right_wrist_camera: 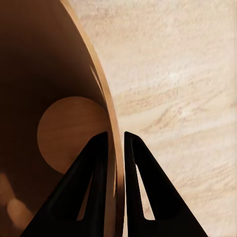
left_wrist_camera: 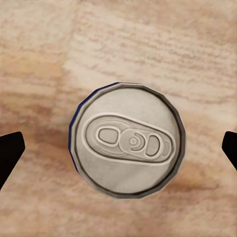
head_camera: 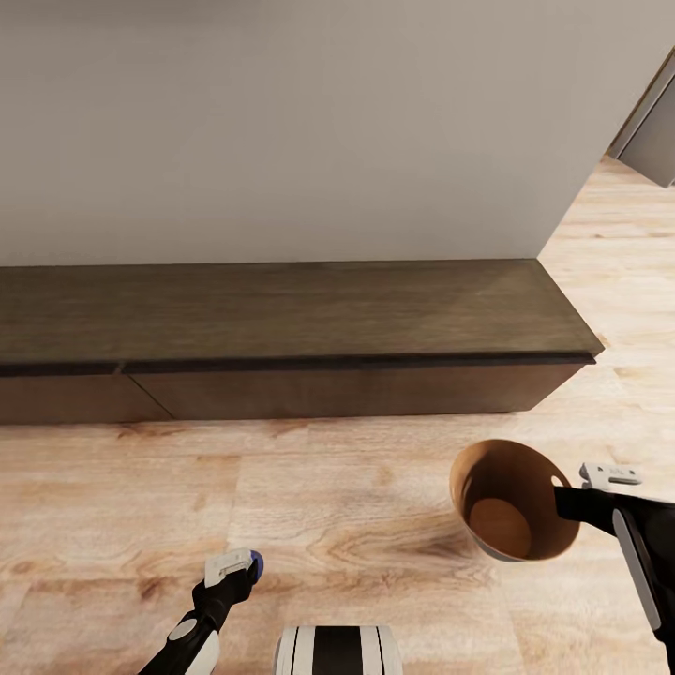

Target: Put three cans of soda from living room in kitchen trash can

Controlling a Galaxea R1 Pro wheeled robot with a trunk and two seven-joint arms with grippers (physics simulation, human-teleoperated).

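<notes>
Under the left claw (left_wrist_camera: 118,148), blue can (left_wrist_camera: 127,140) upright, top skyward.

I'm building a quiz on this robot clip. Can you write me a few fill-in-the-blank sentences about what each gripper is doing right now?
1. The right gripper pinches the bin by its ____.
2. The can between the left gripper's fingers has a ____ side.
3. The bin holds ____ cans.
4. The cabinet is made of dark ____.

Missing words: rim; blue; no; wood
</notes>
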